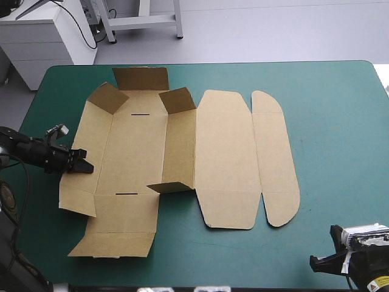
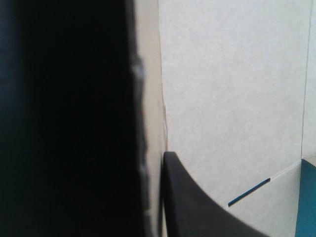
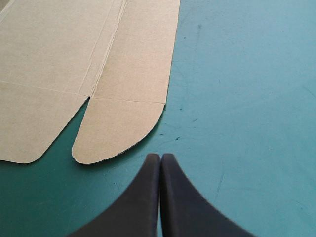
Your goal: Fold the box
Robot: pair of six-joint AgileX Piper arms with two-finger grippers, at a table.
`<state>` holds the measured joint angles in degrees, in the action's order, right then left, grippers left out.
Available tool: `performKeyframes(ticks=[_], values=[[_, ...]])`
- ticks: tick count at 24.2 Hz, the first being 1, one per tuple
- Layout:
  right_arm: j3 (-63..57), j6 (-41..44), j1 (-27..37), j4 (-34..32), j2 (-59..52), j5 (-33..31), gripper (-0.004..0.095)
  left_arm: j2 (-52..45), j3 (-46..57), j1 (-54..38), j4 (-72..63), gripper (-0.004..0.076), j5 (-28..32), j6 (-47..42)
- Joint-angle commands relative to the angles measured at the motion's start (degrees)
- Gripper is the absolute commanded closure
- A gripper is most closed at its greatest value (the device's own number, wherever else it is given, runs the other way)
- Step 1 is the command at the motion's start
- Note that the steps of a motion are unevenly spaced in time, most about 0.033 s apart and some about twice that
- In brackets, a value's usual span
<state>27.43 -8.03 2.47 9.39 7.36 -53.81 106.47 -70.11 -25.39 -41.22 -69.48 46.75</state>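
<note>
Pinches left edge of the box (image 1: 140, 152), spread left of centre on the teal-green cover (image 1: 340, 121), in the left gripper (image 1: 88, 167); holds the right gripper (image 3: 160, 157) pressed together, empty, at near right corner.

1 brown box (image 1: 182, 152), 2 grippers: L gripper (image 1: 88, 167) + R gripper (image 1: 314, 263), 1 teal-green table (image 1: 340, 121)
</note>
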Motion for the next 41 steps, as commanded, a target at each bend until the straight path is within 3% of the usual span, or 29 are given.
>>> performKeyframes(ticks=[1,10,15,25,28,31,33,41], values=[[1.2,-0.1,-0.1,0.3,0.9,3.9,0.0928,-2.5,-1.1,0.6,-1.4,0.0732,-2.8,0.9],[1.2,-0.1,-0.1,0.1,0.9,3.9,0.0928,-5.3,-8.2,9.1,-1.8,0.0732,-1.2,20.9],[1.2,-0.1,-0.1,0.1,0.9,4.0,0.0926,-7.7,-15.8,16.5,0.9,0.0732,9.3,21.1],[1.2,-0.1,-0.1,-2.3,0.9,4.0,0.0926,-8.1,-31.1,37.9,22.4,0.0732,16.9,21.1],[1.2,-0.1,-0.1,-2.3,0.9,4.0,0.0928,-8.1,-32.0,47.8,29.3,0.0732,25.5,20.8],[1.2,-0.1,-0.1,-2.3,0.9,4.0,0.0928,-8.1,-32.0,54.5,35.9,0.0732,29.6,20.6],[1.2,-0.1,-0.1,-2.3,0.9,4.0,0.0928,-8.1,-31.9,59.8,44.6,0.0732,31.9,16.6],[1.2,1.9,-0.1,-2.1,1.4,3.9,0.0928,-8.1,-25.0,73.1,82.5,0.0733,32.4,-23.2]])
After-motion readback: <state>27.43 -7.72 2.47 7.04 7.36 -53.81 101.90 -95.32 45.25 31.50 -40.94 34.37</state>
